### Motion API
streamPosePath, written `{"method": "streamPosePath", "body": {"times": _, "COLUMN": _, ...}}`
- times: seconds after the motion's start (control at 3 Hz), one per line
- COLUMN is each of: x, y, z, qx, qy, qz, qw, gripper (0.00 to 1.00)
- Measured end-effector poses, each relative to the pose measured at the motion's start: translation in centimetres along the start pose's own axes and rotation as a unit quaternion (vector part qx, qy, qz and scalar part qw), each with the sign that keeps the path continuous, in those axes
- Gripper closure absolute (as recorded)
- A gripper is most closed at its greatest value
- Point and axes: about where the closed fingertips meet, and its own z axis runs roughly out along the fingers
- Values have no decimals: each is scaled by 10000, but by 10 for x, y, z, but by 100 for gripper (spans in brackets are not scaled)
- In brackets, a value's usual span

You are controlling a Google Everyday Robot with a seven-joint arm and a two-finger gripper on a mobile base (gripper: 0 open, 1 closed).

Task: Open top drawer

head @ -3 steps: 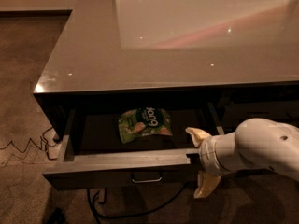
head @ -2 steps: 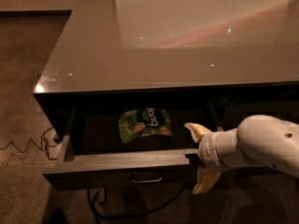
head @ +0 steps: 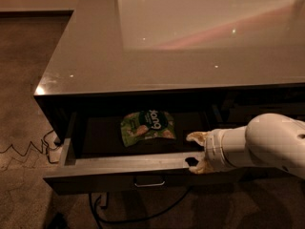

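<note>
White arm (head: 267, 147) held level, end effector (head: 196, 152) half open astride top drawer (head: 119, 165) front

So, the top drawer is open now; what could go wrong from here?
The cream end effector sits at the front rim of the wide dark grey top drawer, well right of its small loop handle; an off-centre pull may skew and jam it.
The green snack bag lies inside, close to the end effector, so it might get snagged.
A black cable trails on the floor below the drawer; the base could catch it.
</note>
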Motion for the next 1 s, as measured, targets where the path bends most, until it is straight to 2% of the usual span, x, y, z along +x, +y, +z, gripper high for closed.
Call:
{"method": "streamPosePath", "body": {"times": 0.33, "x": 0, "y": 0, "z": 0, "qx": 0, "qy": 0, "qz": 0, "qw": 10000, "gripper": 65}}
{"method": "streamPosePath", "body": {"times": 0.67, "x": 6, "y": -17, "z": 9, "qx": 24, "qy": 159, "qz": -27, "qw": 9999, "gripper": 88}}
{"method": "streamPosePath", "body": {"times": 1.0, "x": 12, "y": -40, "z": 35, "qx": -82, "qy": 341, "qz": -68, "qw": 9994, "gripper": 100}}
